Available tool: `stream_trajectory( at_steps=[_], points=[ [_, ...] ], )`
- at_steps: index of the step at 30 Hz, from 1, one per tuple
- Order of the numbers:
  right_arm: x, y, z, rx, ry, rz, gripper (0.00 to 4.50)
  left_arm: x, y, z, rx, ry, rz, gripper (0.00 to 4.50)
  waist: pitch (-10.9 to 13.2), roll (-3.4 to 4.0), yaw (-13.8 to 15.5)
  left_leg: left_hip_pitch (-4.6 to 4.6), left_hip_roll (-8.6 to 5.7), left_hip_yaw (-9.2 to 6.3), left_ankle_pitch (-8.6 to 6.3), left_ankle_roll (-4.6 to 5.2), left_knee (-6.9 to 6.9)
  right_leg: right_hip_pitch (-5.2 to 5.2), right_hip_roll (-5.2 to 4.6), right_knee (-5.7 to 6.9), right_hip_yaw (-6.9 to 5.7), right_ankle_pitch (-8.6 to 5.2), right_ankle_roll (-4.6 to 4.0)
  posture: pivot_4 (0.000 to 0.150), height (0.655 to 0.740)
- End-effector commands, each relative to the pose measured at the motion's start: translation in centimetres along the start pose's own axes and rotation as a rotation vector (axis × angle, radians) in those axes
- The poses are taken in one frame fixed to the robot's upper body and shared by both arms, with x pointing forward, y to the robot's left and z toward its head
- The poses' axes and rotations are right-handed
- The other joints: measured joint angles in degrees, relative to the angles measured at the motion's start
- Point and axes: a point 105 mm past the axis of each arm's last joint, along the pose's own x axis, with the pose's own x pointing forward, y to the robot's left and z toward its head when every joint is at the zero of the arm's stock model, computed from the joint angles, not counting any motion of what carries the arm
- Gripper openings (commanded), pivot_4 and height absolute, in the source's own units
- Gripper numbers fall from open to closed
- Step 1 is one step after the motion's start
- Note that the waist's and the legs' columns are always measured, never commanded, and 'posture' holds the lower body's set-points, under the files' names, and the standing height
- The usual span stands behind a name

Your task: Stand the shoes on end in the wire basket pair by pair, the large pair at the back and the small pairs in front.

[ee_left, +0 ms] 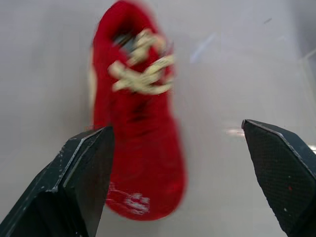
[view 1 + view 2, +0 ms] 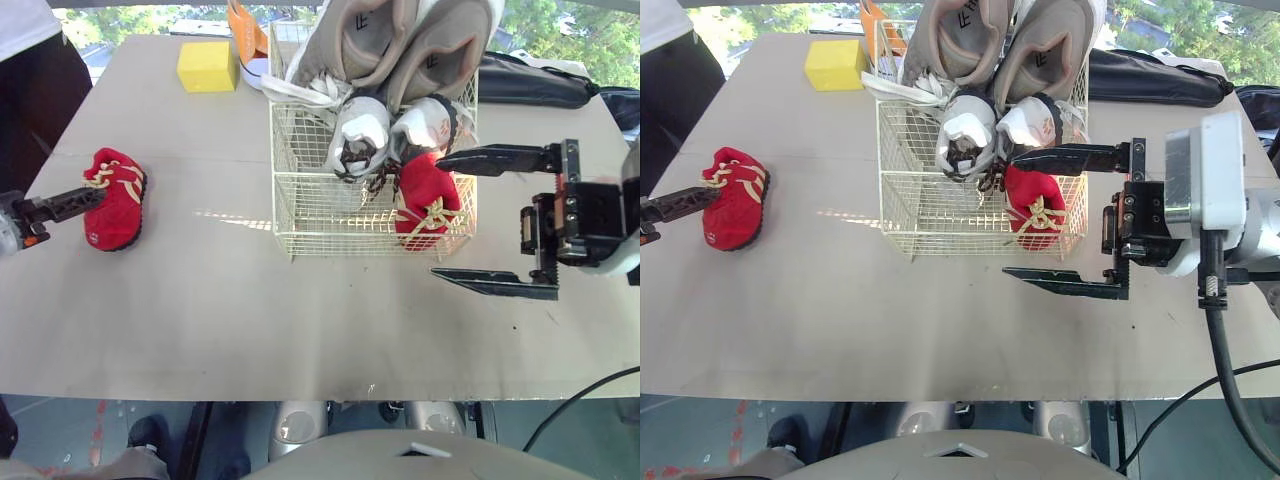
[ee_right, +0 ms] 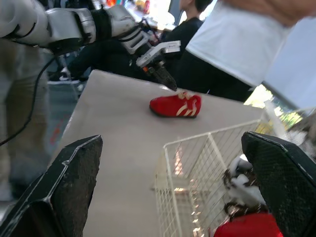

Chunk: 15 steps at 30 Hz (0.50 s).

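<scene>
The worktop (image 2: 200,300) was a pale, bare board, with daylight and green trees beyond its far edge. A person (image 2: 30,60) in a white top and dark trousers stood at its far left corner. A yellow block (image 2: 207,66) lay near the back, an orange object (image 2: 245,30) just behind the wire basket (image 2: 330,215), and a black bag (image 2: 530,80) along the far right.

The basket stood right of centre. The large grey pair (image 2: 400,40) stood on end at its back, openings towards the camera. A small white pair (image 2: 362,130) stood in front of them. One red shoe in the basket (image 2: 428,195) stood upright in the front right corner.

The loose red shoe (image 2: 115,195) lay on its sole well to the left of the basket, laces up. The left jaws were spread wide at it; in the left wrist view it lay between them, close to one finger. In the head views a fingertip reached its laces, but contact could not be judged.

The right jaws were released and wide apart, holding nothing, just beside the basket's front right corner. One finger was level with the red shoe inside; the other was over bare worktop.
</scene>
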Motion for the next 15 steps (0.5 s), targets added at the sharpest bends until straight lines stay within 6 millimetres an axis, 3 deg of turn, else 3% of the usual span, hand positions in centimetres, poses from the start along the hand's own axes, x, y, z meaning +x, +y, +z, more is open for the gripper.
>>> stream_trajectory(
  at_steps=[1,6,7,9,10,15],
  points=[
    [-0.5,0.1,1.2,-0.022,0.019,-0.037,4.45,1.4,1.7,-0.4,0.041,0.024,0.081,4.5,-0.05,-0.09,-0.05,0.0,0.01,0.03,-0.01,0.01,0.0,0.01,0.01,-0.01,0.02,0.0,0.0,0.15,0.74],
    [-0.5,0.8,1.8,-0.001,0.077,-0.095,4.45,4.8,2.1,-2.3,0.075,0.092,0.145,4.5,-0.16,-0.3,-0.3,0.06,0.01,0.07,-0.02,0.05,0.03,0.03,0.0,0.04,0.05,0.0,0.01,0.15,0.74],
    [-0.5,0.9,2.0,0.007,0.084,-0.11,4.5,5.6,1.8,-3.1,0.087,0.125,0.139,3.97,-0.17,-0.26,-0.22,0.06,0.03,0.05,-0.02,0.05,0.03,0.04,-0.06,0.06,0.05,0.01,0.02,0.15,0.74],
    [-0.7,1.1,2.2,0.022,0.103,-0.138,4.5,7.0,0.7,-4.2,0.083,0.164,0.085,3.8,-0.27,-0.06,-0.03,0.09,0.02,0.04,-0.02,0.05,0.03,0.05,-0.22,0.06,0.05,0.01,0.01,0.15,0.74],
    [-0.8,1.2,2.1,0.033,0.116,-0.151,4.5,7.6,-0.1,-4.4,0.053,0.156,0.043,3.12,-0.36,0.08,0.34,0.1,0.01,0.02,-0.03,0.06,0.03,0.08,-0.28,0.06,0.03,-0.01,-0.01,0.15,0.74],
    [-1.2,1.8,1.5,0.073,0.149,-0.193,4.5,8.0,-2.9,-2.9,-0.058,0.055,-0.164,1.53,-0.43,0.21,1.78,0.03,-0.21,-0.16,-0.14,0.28,0.18,0.14,-0.6,0.04,-0.08,-0.04,-0.07,0.15,0.74]
  ],
)
